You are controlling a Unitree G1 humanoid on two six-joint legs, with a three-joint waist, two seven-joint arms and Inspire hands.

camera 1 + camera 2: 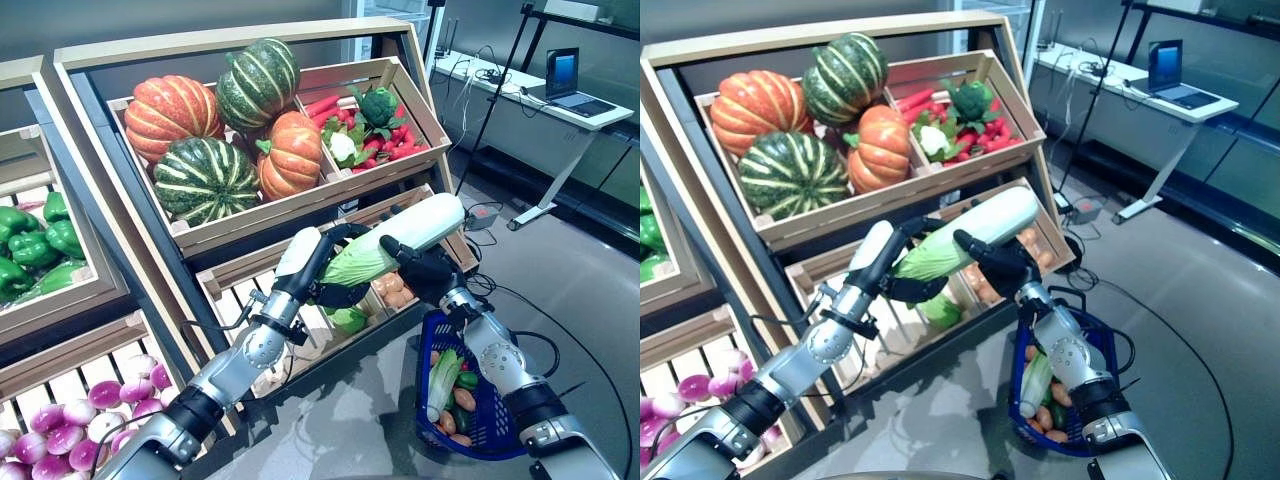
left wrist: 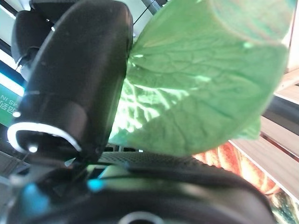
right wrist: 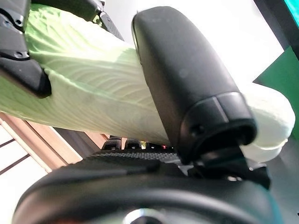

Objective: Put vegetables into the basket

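A long napa cabbage (image 1: pixel 420 225) with a pale stalk end and green leafy end is held in the air in front of the lower shelf crate. My left hand (image 1: pixel 325 272) is shut on its leafy end (image 2: pixel 201 93). My right hand (image 1: pixel 425 272) rests open against the pale middle, its thumb (image 3: pixel 187 84) curled over the cabbage (image 3: pixel 93 102). A blue mesh basket (image 1: pixel 497 412) sits under my right forearm and holds a leafy green and several small orange-brown vegetables.
The slanted wooden stand holds pumpkins (image 1: pixel 215 130), a crate of carrots, broccoli and cauliflower (image 1: pixel 365 125), green peppers (image 1: pixel 40 245), purple-white turnips (image 1: pixel 70 415) and potatoes (image 1: pixel 392 290). A desk with a laptop (image 1: pixel 565 75) stands at the far right.
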